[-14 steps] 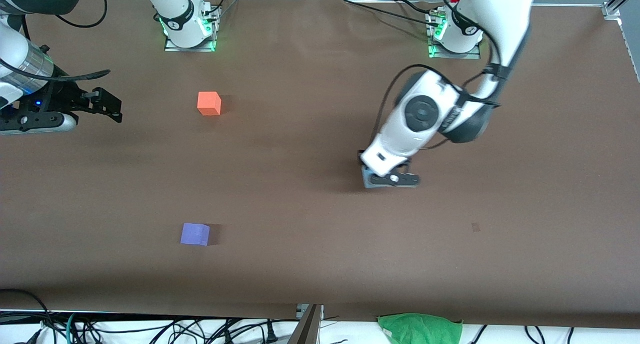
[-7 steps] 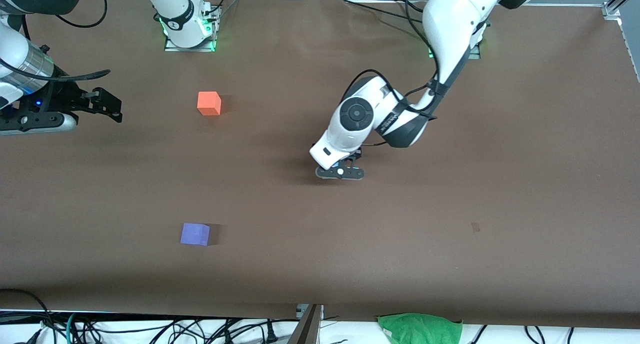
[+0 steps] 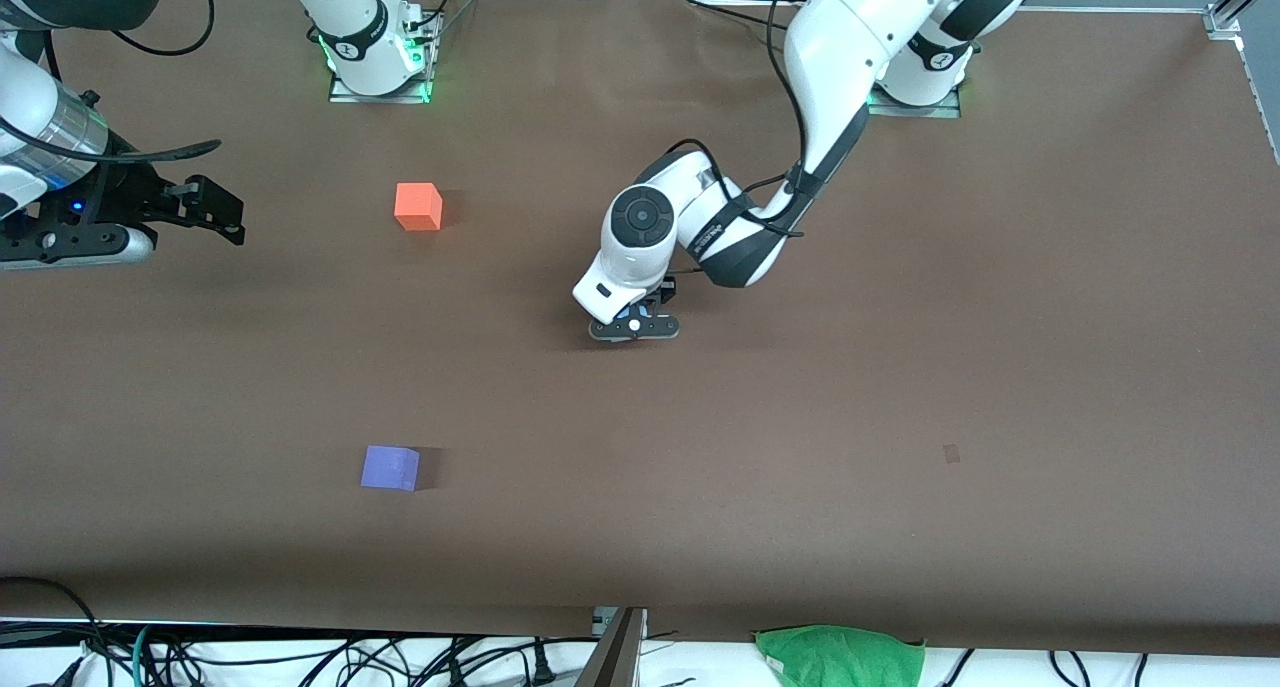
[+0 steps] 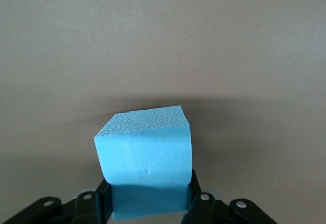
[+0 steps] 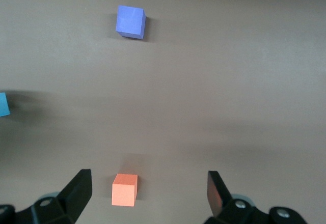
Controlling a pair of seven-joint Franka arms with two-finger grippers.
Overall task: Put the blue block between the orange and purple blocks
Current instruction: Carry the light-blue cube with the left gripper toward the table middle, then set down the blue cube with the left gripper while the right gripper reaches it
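Observation:
The blue block (image 4: 145, 155) is a light sky-blue cube, and my left gripper (image 4: 147, 203) is shut on its lower part. In the front view that gripper (image 3: 635, 325) hangs low over the brown table around its middle, with only a sliver of the blue block (image 3: 633, 313) showing. The orange block (image 3: 418, 207) rests toward the right arm's end of the table. The purple block (image 3: 390, 467) lies nearer to the front camera than the orange one. My right gripper (image 3: 218, 215) waits open and empty by the table's end; its wrist view shows the orange block (image 5: 125, 189) and the purple block (image 5: 131, 22).
A green cloth (image 3: 840, 655) and loose cables (image 3: 300, 657) lie off the table's front edge. The arm bases (image 3: 380, 57) stand along the back edge. A small dark mark (image 3: 951, 454) is on the brown cover toward the left arm's end.
My left arm has carried the blue block across the table toward the right arm's end, closer to the orange and purple blocks. The right arm has stayed still.

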